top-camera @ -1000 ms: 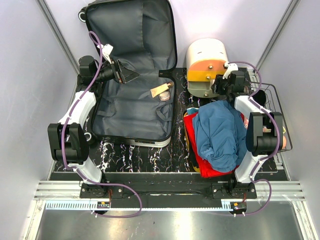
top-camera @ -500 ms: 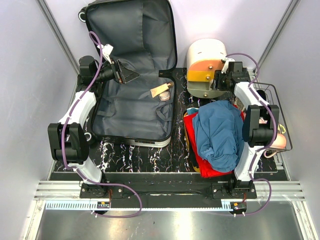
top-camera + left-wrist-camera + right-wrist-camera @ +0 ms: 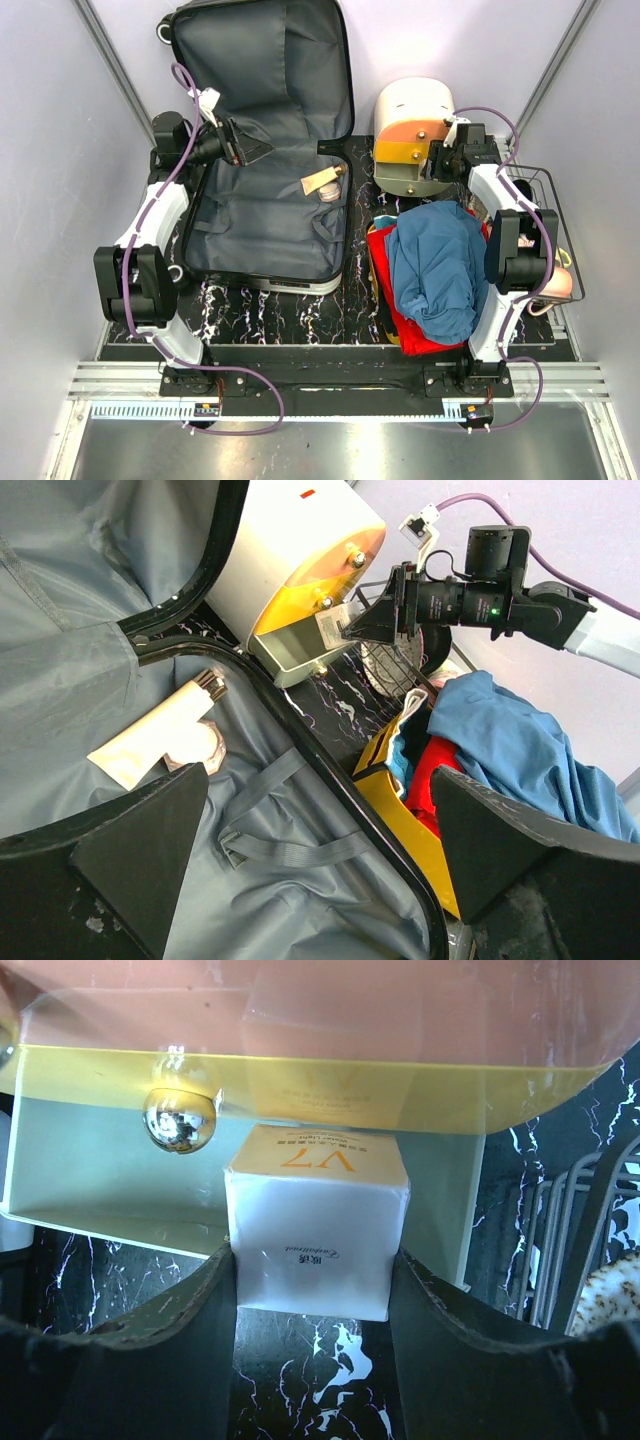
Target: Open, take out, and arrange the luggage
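left gripper (image 3: 320, 855): jaws spread wide, empty, hovering over the grey lining.
right gripper (image 3: 312, 1270): pinching a white V7 carton (image 3: 315, 1205) between both fingers.
luggage (image 3: 262, 215): lies open directly beneath the left gripper, lid raised beyond it.
cream tube (image 3: 155, 742): on the lining, to the right of the left gripper.
drawer box (image 3: 412, 110): just ahead of the right gripper, with the carton at its open drawer.
blue garment (image 3: 440, 265): behind the right gripper.

You are working in a robot lab's test booth: plain pale panel walls (image 3: 60, 150) are closing in the black marbled table (image 3: 300, 310), aluminium rails (image 3: 330, 380) are running along its near edge, and purple cables (image 3: 281, 405) are looping from the two bolted arms (image 3: 150, 225).
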